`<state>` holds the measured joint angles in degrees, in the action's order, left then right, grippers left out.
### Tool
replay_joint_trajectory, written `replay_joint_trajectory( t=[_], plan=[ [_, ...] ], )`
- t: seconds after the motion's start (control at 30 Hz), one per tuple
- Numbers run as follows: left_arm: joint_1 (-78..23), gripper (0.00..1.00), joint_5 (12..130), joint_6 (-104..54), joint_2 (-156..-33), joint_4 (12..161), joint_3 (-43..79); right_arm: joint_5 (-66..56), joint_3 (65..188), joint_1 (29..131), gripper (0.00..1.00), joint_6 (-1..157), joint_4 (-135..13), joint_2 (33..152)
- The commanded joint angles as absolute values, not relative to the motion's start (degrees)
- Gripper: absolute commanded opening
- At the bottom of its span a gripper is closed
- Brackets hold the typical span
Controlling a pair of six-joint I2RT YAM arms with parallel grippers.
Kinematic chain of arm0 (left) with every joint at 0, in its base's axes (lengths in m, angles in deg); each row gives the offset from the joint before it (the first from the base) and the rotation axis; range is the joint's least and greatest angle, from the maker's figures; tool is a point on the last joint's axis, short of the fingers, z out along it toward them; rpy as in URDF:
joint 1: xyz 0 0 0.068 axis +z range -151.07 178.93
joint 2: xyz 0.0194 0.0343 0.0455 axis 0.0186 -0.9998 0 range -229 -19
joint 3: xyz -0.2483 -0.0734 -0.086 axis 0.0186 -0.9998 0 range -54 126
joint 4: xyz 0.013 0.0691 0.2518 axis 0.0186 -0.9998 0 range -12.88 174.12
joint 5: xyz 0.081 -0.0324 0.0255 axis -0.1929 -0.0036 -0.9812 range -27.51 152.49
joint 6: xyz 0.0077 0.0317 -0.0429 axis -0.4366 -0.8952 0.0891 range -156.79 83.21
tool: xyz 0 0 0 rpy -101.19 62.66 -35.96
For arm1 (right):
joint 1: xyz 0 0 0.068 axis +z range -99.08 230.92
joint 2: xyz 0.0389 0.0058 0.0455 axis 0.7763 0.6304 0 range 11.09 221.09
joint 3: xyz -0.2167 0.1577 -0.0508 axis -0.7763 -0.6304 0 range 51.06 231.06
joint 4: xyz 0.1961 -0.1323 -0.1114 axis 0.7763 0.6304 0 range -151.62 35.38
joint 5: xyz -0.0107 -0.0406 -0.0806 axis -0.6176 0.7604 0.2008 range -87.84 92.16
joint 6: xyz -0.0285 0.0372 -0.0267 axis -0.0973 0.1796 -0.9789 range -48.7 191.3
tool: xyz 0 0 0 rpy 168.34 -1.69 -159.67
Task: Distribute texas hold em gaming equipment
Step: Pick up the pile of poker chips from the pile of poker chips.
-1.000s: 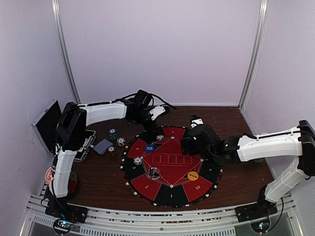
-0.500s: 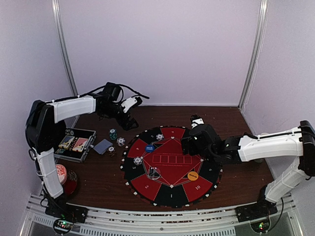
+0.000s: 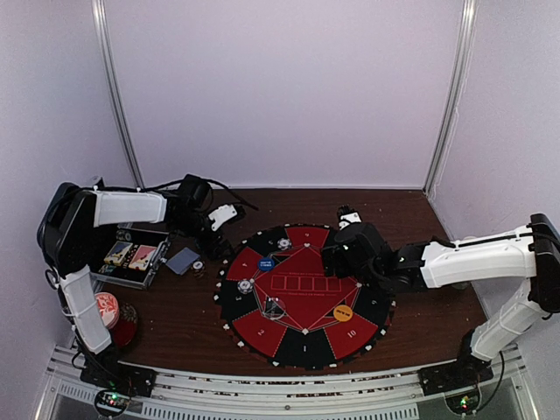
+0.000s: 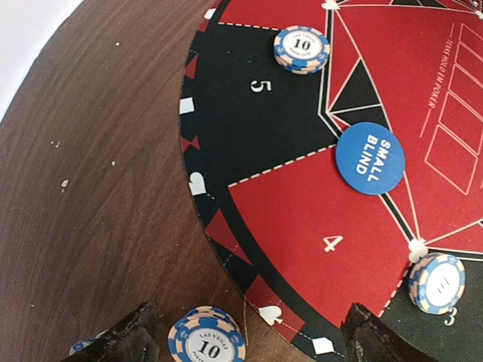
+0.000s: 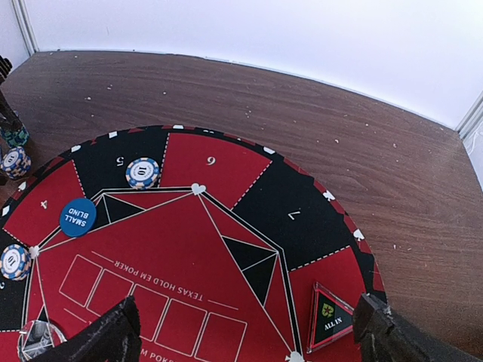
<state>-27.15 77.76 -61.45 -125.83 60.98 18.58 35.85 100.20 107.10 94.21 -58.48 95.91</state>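
The top external camera looked down from high above and behind the near edge of the table [image 3: 175, 306], wide enough to hold the whole round mat [image 3: 306, 350]. The left wrist camera hung close over the mat's far-left rim, facing steeply down. The right wrist camera sat farther back over the mat, tilted toward the table's far edge. All three views shared the blue button disc [image 4: 370, 158] and the chip [image 4: 302, 49] on segment 5.
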Motion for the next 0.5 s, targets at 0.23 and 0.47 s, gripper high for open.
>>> replay_joint_trajectory(
  t=[0.23,0.47],
  plan=[
    [-26.34,0.82,72.39,-61.22,-126.08,68.43,15.60,36.45,100.63,106.86,0.99,94.69,-58.96,96.71],
    [-25.01,0.76,72.44,-60.87,-126.85,68.50,15.26,36.44,100.63,106.90,0.99,94.63,-58.96,96.75]
  ],
)
